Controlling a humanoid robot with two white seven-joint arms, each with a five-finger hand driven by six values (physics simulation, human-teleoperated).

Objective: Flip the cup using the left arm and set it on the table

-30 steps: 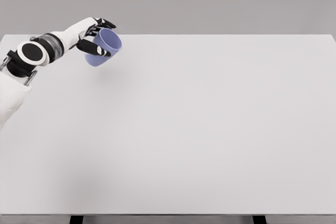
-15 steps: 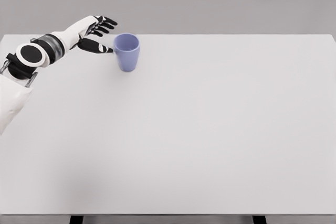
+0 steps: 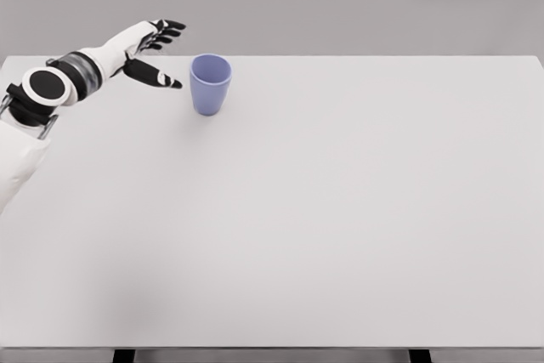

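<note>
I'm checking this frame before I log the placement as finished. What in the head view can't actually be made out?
- Right hand: not in the head view at all.
- Left hand: open and apart from the cup, but its palm side faces away.
- Cup: upright with its mouth up; the inside bottom is hidden by its own wall.
- Table: its legs are cut off by the bottom edge.
- Left arm: the shoulder runs off the left edge.

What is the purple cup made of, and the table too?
The cup looks like matte plastic, maybe glazed ceramic: even lavender colour, smooth, no shine. The table looks like a smooth white laminate or painted board: flat, plain, no grain. It is a simulator's render, so neither is certain.
</note>
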